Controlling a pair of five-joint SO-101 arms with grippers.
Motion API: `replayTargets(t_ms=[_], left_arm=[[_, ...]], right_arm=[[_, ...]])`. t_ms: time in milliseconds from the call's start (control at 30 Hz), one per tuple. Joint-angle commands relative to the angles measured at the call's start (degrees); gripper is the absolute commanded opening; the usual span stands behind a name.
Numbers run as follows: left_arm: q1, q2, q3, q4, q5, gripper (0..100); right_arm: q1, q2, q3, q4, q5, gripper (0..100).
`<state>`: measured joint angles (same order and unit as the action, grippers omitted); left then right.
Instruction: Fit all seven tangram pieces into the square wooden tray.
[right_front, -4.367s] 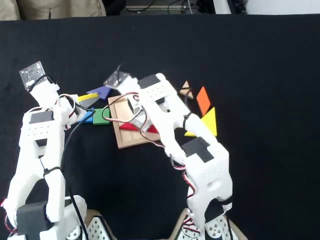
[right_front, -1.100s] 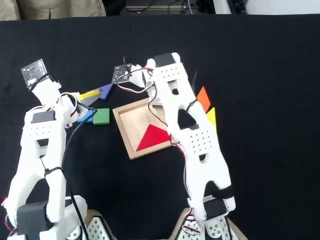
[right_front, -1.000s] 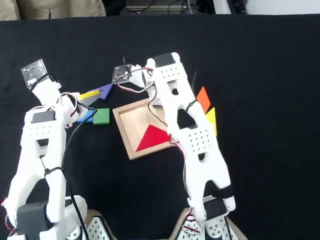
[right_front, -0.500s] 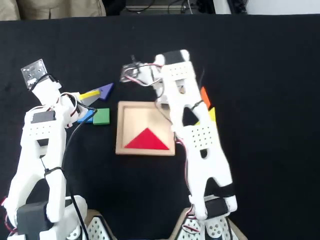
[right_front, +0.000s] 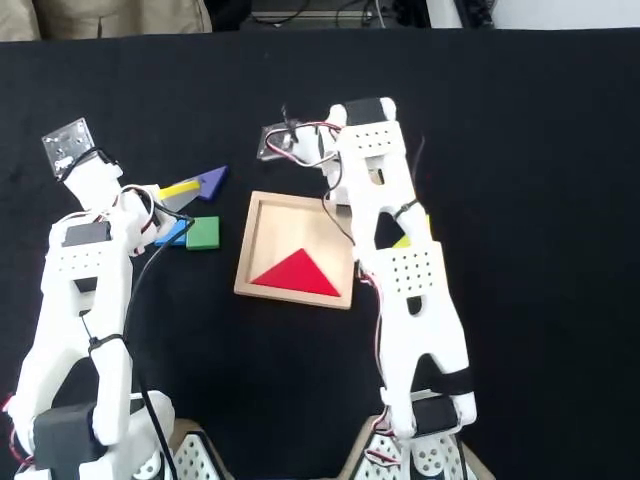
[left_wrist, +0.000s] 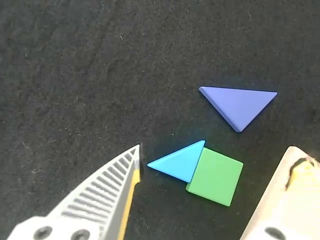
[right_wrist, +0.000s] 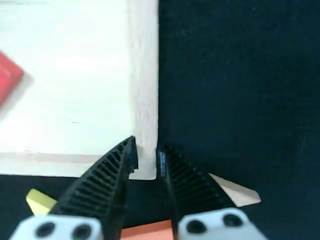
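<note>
Now tray (right_front: 285, 230) has rotated clockwise.

Left jaws wide, right jaws pinched.

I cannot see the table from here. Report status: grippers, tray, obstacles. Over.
Right gripper shut on wooden tray rim, near a corner. Left gripper open above cyan triangle and green square. Red triangle alone in tray. Right arm overhangs tray edge.

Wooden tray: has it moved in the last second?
Yes. The wooden tray has turned clockwise in the high view, its left corner pulling away from the green square, which stayed put.
</note>
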<state>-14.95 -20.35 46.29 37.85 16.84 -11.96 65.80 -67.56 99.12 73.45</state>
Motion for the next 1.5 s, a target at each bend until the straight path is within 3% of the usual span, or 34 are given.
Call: replayTargets(t_ms=[0,267,533,700,800,900,1100,1267,1467], left_arm=[[-0.6,-0.4,-0.5,-1.1,0.5,44],[-0.6,-0.4,-0.5,-1.1,0.5,44],[-0.5,-0.4,-0.6,-1.1,0.5,44],[-0.6,-0.4,-0.9,-1.1,0.5,44],[-0.6,-0.4,-0.9,-1.1,0.5,44],[-0.6,-0.4,-0.9,-1.1,0.5,44],[-0.7,-0.4,-0.8,-1.1,0.5,44],[-0.7,-0.4,-0.7,-1.1,0.4,44],[-0.4,-0.4,-0.8,-1.1,0.3,44]], right_arm=[[-0.8,-0.7,-1.2,2.1,6.8,1.1],[-0.6,-0.9,0.7,2.1,14.9,1.1],[-1.0,-7.3,4.5,2.1,15.3,1.1],[-2.0,-12.7,8.2,2.1,7.6,3.4],[-2.5,-16.2,10.6,2.0,2.0,17.9],[-4.0,-19.0,13.6,2.0,1.7,28.6],[-5.7,-25.0,17.5,2.0,1.4,23.7],[0.0,-37.6,21.5,2.1,-4.2,19.0],[4.9,-59.6,46.7,1.3,-5.4,18.1]])
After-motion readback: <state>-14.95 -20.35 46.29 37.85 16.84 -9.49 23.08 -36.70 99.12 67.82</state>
